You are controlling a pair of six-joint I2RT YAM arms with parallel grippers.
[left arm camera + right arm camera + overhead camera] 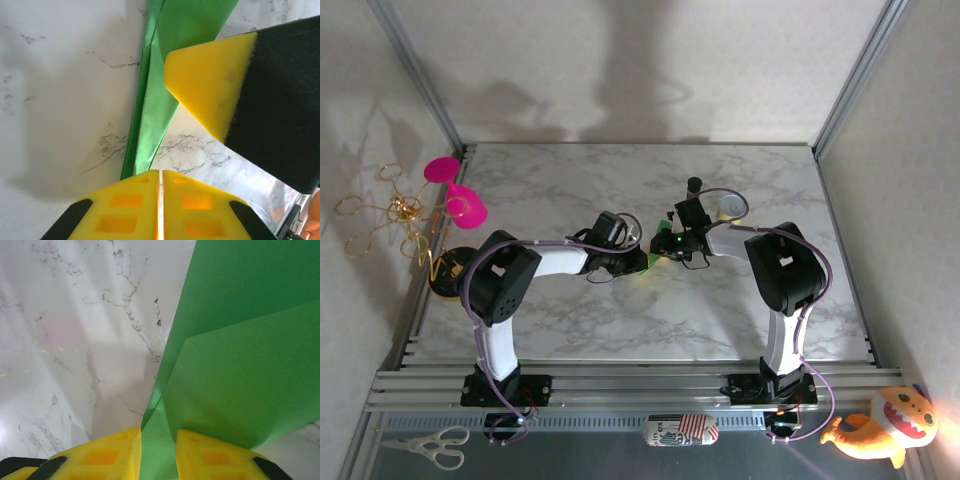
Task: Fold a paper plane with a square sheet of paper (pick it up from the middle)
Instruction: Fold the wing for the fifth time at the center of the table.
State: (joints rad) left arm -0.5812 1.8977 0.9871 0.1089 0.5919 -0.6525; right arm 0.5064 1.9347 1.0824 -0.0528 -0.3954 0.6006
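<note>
Green paper point(240, 365) partly creased, no plane yet; your left gripper point(160, 200) closed empty, right gripper point(159, 450) part open over paper.

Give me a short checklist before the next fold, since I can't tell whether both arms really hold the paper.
1. Right pincer shut on the folded green paper: not ok, paper runs between its part-open fingers.
2. Left pincer shut: ok, pads meet with only a thin seam.
3. Left pincer gripping the paper: cannot tell; the narrow end reaches its pads.
4. Paper folded with creased layers: ok, overlapping layers show.
5. The other arm's yellow fingertip clear of the paper: not ok, it lies over it.
6. Marble table around the paper bare: ok.
</note>
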